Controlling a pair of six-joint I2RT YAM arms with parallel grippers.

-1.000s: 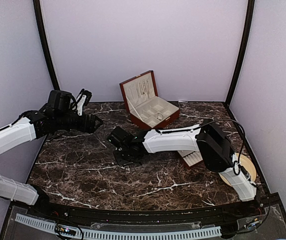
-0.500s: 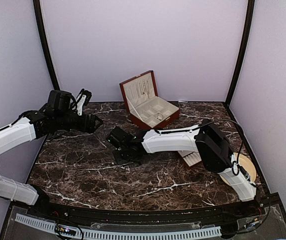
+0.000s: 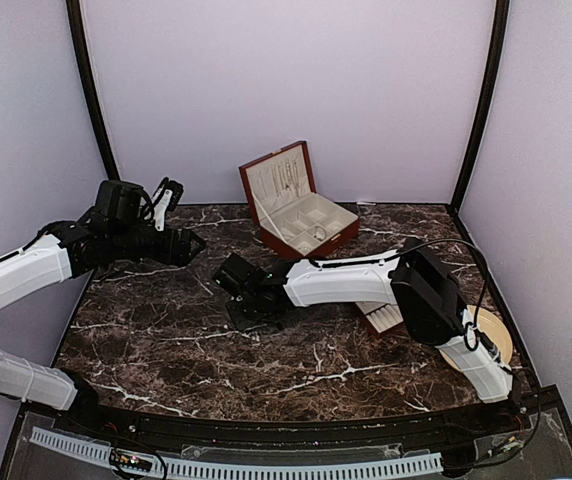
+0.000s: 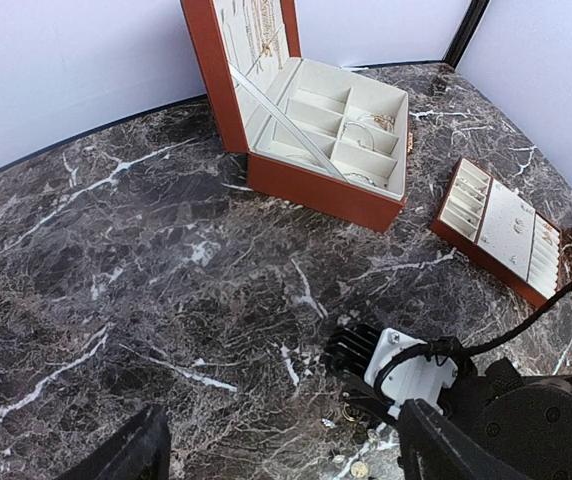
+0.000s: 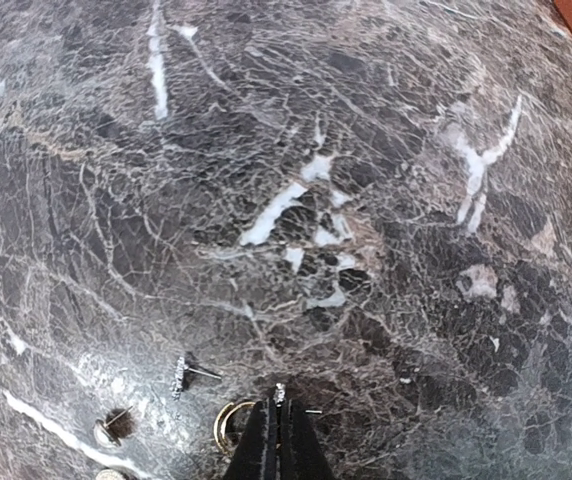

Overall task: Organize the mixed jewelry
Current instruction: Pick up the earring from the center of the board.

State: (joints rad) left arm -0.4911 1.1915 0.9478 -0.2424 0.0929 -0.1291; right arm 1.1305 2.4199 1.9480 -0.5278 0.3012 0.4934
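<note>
Several tiny jewelry pieces lie on the dark marble under my right gripper: a gold ring (image 5: 223, 425), a sparkly stud earring (image 5: 180, 374) and a round stud (image 5: 106, 431). They show as specks in the left wrist view (image 4: 358, 467). My right gripper (image 5: 279, 404) is low at the table, left of centre (image 3: 250, 303). It is shut on a small sparkly stud (image 5: 279, 392), whose pin sticks out to the right. My left gripper (image 4: 286, 445) is open and empty, held above the table at the far left (image 3: 184, 245).
The red-brown jewelry box (image 3: 298, 212) stands open at the back centre, with cream compartments (image 4: 338, 128). A small ring tray (image 4: 501, 228) lies partly hidden beneath the right arm (image 3: 381, 316). The beige plate (image 3: 493, 338) sits at the right edge.
</note>
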